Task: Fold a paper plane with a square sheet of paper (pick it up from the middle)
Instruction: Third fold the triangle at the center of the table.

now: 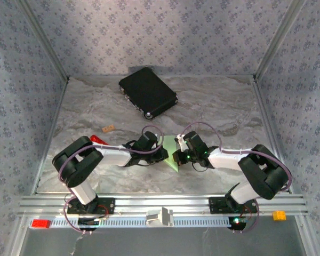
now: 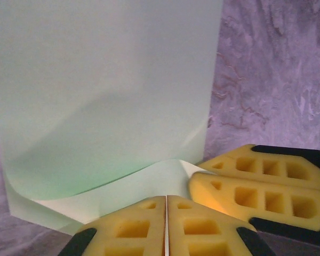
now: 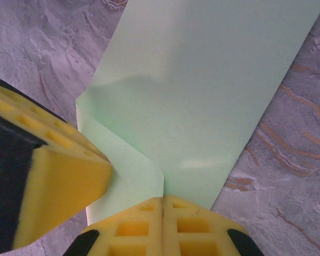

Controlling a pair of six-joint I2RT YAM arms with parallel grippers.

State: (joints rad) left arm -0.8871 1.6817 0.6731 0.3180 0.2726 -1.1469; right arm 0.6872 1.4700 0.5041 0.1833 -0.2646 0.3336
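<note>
The light-green square sheet of paper (image 1: 172,157) hangs between the two grippers just above the marble table, near the front middle. It is bent, one part rising as a wall (image 2: 96,96) and a lower flap curling toward the fingers (image 3: 133,176). My left gripper (image 2: 166,198) is shut, with the sheet's edge pinched as a thin line between its yellow pads. My right gripper (image 3: 162,200) is shut on the sheet at a curled fold. The two grippers (image 1: 162,154) (image 1: 179,157) nearly touch; each wrist view has the other's fingers (image 2: 256,186) (image 3: 48,176) close beside. A paper plane is out of view.
A black rectangular case (image 1: 148,92) lies at the back centre. A small orange block (image 1: 108,128) and a red-handled tool (image 1: 97,140) lie just behind the left arm. Patterned walls close in the table on three sides; an aluminium rail (image 1: 165,204) runs along the front.
</note>
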